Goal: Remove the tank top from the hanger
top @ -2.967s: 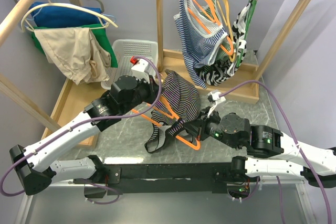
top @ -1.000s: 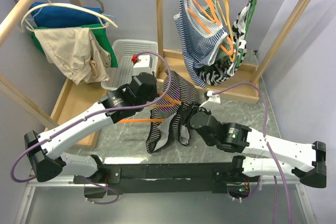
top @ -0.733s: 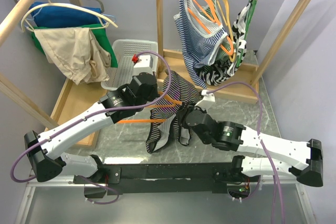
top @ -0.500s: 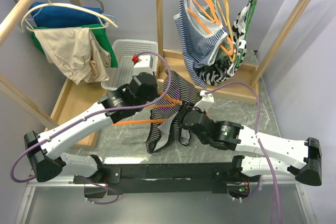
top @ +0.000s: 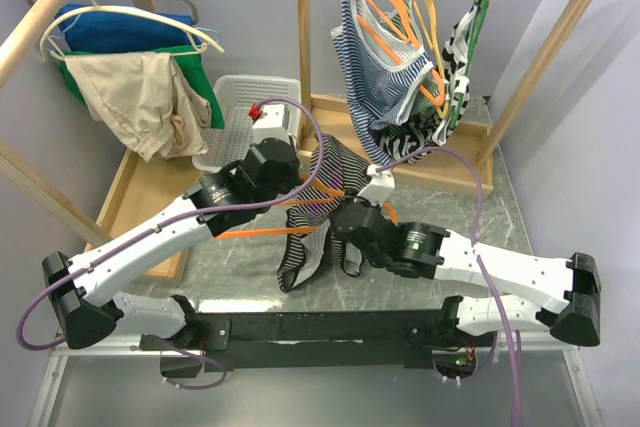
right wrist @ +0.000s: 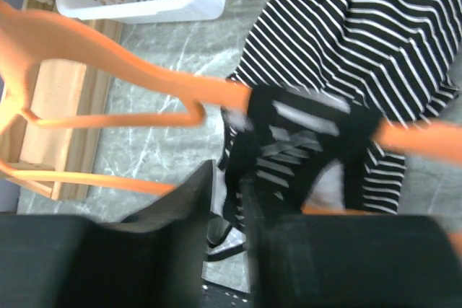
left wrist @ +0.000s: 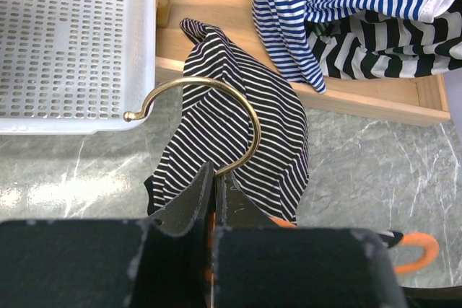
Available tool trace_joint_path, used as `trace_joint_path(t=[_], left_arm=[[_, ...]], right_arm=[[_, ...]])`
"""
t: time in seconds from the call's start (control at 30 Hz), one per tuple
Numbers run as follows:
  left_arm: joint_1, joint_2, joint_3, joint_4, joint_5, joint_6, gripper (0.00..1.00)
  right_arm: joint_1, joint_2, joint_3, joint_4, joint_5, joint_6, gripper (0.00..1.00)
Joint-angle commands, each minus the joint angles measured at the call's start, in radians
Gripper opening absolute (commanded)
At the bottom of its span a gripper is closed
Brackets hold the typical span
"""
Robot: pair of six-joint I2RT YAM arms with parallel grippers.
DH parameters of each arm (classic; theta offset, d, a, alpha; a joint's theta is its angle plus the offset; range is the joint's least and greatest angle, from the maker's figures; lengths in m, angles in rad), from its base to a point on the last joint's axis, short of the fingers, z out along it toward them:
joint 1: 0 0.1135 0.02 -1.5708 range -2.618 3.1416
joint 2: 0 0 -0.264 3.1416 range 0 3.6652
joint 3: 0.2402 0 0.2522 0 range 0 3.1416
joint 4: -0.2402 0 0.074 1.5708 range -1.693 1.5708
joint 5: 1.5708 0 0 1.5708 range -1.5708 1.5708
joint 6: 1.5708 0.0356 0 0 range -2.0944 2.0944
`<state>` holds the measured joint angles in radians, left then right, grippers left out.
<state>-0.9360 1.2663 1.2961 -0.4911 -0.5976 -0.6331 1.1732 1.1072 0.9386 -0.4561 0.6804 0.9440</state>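
1. A grey marbled table [top: 450, 209] bears a white perforated plastic basket [top: 240, 107].
2. A black-and-white striped tank top [top: 343, 163] hangs crumpled just right of the basket.
3. Its orange plastic hanger [top: 260, 232] runs roughly level, left to right; the gold metal hook [left wrist: 195, 79] curls toward the basket.
4. The left gripper [left wrist: 214, 191] is pressed tight on the hook's stem.
5. The right gripper [right wrist: 229, 207] has its jaws narrowly apart at the striped fabric; blur hides any grip.

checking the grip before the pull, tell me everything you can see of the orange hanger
The hanger is orange, plastic by its look, with a gold metal hook ending in a small ball. The left claw is shut on the hook's stem, hook tip toward the basket. The striped tank top hangs over it; one bare orange end sticks out beside the fabric. Its arms are blurred in the right wrist view.
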Motion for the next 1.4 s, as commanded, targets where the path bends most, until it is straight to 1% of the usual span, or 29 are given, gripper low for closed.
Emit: trace_joint_path(t=[0.0,0.03,0.07,0.2,0.27,0.33,0.4,0.43,0.5,0.53,0.6,0.77,0.83,0.93,1.0,1.03,1.07,1.1,1.13,1.17,1.23,1.27,1.3,1.33,1.37], left_arm=[[-0.006,-0.036,0.011,0.04,0.013,-0.016,0.01],[-0.006,-0.038,0.011,0.039,0.012,-0.016,0.01],[-0.006,-0.036,0.011,0.037,0.006,-0.016,0.01],[-0.006,-0.042,0.005,0.037,-0.008,-0.011,0.01],[-0.006,-0.042,0.006,0.02,-0.024,-0.011,0.01],[-0.006,-0.036,0.008,0.013,-0.034,-0.013,0.01],[-0.004,-0.036,0.005,-0.001,-0.054,-0.011,0.01],[-0.006,-0.039,0.003,-0.006,-0.06,-0.01,0.01],[-0.006,-0.056,-0.003,-0.024,-0.076,-0.008,0.01],[-0.006,-0.065,-0.012,-0.026,-0.079,-0.008,0.01],[-0.006,-0.099,-0.023,-0.035,-0.082,-0.01,0.01],[-0.006,-0.156,-0.044,-0.063,-0.106,-0.008,0.01],[-0.006,-0.177,-0.043,-0.084,-0.132,-0.016,0.01],[-0.003,-0.199,-0.038,-0.087,-0.145,-0.01,0.01],[-0.003,-0.199,-0.024,-0.095,-0.162,-0.007,0.01],[-0.004,-0.196,-0.008,-0.098,-0.168,-0.005,0.01],[-0.004,-0.188,0.0,-0.109,-0.185,-0.002,0.01],[-0.004,-0.183,0.008,-0.113,-0.192,0.004,0.01],[-0.003,-0.179,0.02,-0.118,-0.206,0.004,0.01],[-0.004,-0.17,0.026,-0.128,-0.217,0.006,0.01],[-0.004,-0.16,0.038,-0.141,-0.246,0.009,0.01],[-0.001,-0.153,0.042,-0.147,-0.254,0.01,0.01],[0.0,-0.153,0.043,-0.156,-0.26,0.012,0.01],[0.003,-0.151,0.04,-0.156,-0.261,0.015,0.01],[0.008,-0.154,0.037,-0.156,-0.261,0.016,0.01]], right_arm=[[-0.004,0.036,0.083,-0.023,0.048,0.021,0.12],[-0.004,0.03,0.075,-0.03,0.054,0.022,0.04],[-0.003,0.023,0.069,-0.03,0.057,0.025,0.0],[-0.004,-0.027,0.051,-0.044,0.07,0.027,0.0],[0.0,-0.052,0.051,-0.046,0.05,0.016,0.0],[0.015,-0.111,0.043,-0.024,0.044,-0.016,0.0],[0.022,-0.171,0.048,-0.053,0.074,0.018,0.0],[0.022,-0.188,0.06,-0.129,0.097,0.045,0.0],[0.02,-0.239,0.068,-0.211,0.167,0.113,0.0],[0.02,-0.256,0.072,-0.296,0.188,0.137,0.0],[0.019,-0.309,0.069,-0.357,0.231,0.183,0.0],[0.006,-0.392,0.039,-0.467,0.225,0.254,0.0],[0.006,-0.397,0.023,-0.489,0.187,0.265,0.0],[0.005,-0.368,-0.006,-0.423,0.107,0.182,0.0],[0.005,-0.305,-0.006,-0.398,0.027,0.144,0.0],[0.012,-0.284,-0.006,-0.366,0.004,0.13,0.0],[0.017,-0.246,-0.007,-0.34,-0.055,0.093,0.0],[0.022,-0.231,-0.014,-0.269,-0.085,0.067,0.0],[0.032,-0.219,-0.015,-0.233,-0.119,0.041,0.0],[0.04,-0.204,-0.015,-0.208,-0.139,0.02,0.0],[0.054,-0.201,0.003,-0.2,-0.124,0.022,0.01],[0.065,-0.213,0.012,-0.21,-0.108,0.03,0.17],[0.071,-0.227,0.022,-0.223,-0.066,0.041,0.25],[0.072,-0.243,0.025,-0.26,-0.047,0.053,0.29],[0.072,-0.288,0.023,-0.275,-0.029,0.062,0.4]])
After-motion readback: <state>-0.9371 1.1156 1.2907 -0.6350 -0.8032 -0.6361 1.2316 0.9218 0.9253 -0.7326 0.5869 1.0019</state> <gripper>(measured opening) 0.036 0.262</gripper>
